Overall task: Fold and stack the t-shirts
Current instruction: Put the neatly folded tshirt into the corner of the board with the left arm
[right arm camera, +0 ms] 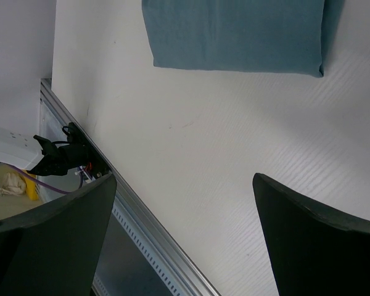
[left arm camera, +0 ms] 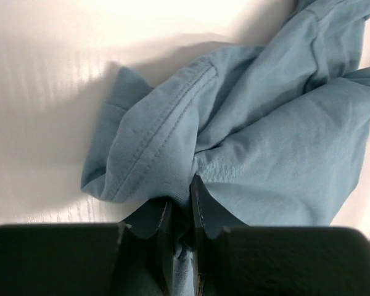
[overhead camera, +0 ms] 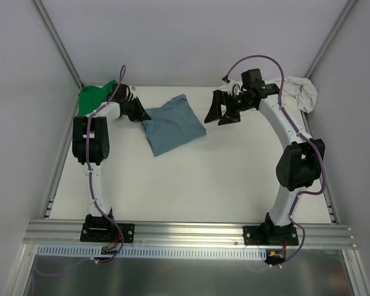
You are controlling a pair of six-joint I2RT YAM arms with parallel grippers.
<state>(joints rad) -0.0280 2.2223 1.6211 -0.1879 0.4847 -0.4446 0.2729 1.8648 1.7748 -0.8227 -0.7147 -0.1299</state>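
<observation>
Right now the slate-blue t-shirt (overhead camera: 174,125) lies on the worktop (overhead camera: 191,185), upper centre of the top view, btw the two arms. The left fingers (left arm camera: 199,206) are clamped on a bunched fold at its left edge, close to a stitched hem (left arm camera: 172,123). The right fingers (right arm camera: 308,234) stand wide apart w/ nothing in them, above the worktop just right of the shirt. The green t-shirt (overhead camera: 95,95) sits crumpled in the upper-left corner and the cream t-shirt (overhead camera: 301,92) in the upper-right — both apart from the blue one.

Handling, prob.: light, limp cotton w/ no stiffness. It will sag and drag from a single pinch; not slippery, not fragile. Best taken at hems or corners, two points at once, so an edge stays taut.

Orientation: a part-folded, near-square patch, skewed to the worktop edges, one corner pointing to the lower left of the top view. The long axis is hard to call — collar end cannot be told.
</observation>
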